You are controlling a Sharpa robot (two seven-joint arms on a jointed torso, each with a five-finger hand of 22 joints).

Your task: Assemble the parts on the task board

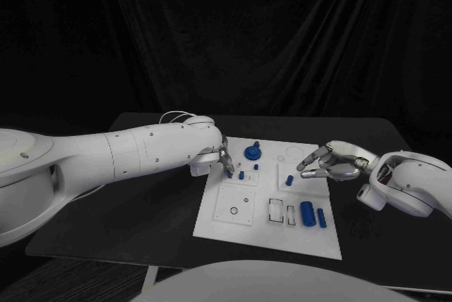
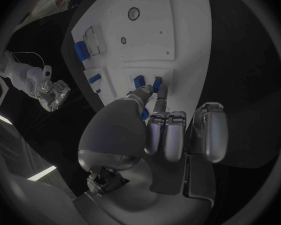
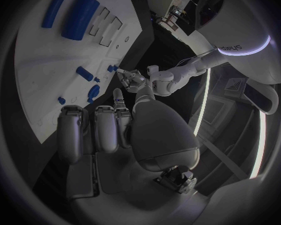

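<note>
The white task board (image 1: 247,233) lies in the middle of the table. My left hand (image 1: 219,159) reaches over its far left part. In the left wrist view my left hand (image 2: 168,130) pinches a small blue peg (image 2: 155,83) between thumb and one finger, the other fingers folded; a second peg (image 2: 138,81) stands beside it. A blue knob (image 1: 253,151) stands just behind. My right hand (image 1: 330,165) hovers over the board's right edge, fingers curled in and holding nothing, near a small blue piece (image 1: 289,180). A blue cylinder (image 1: 307,212) and a blue bar (image 1: 321,217) lie nearer the front.
Rectangular slots (image 1: 277,210) and a square plate with a round hole (image 1: 236,205) take up the board's front half. Black table (image 1: 141,217) surrounds the board, with open room at the front left. A dark curtain hangs behind.
</note>
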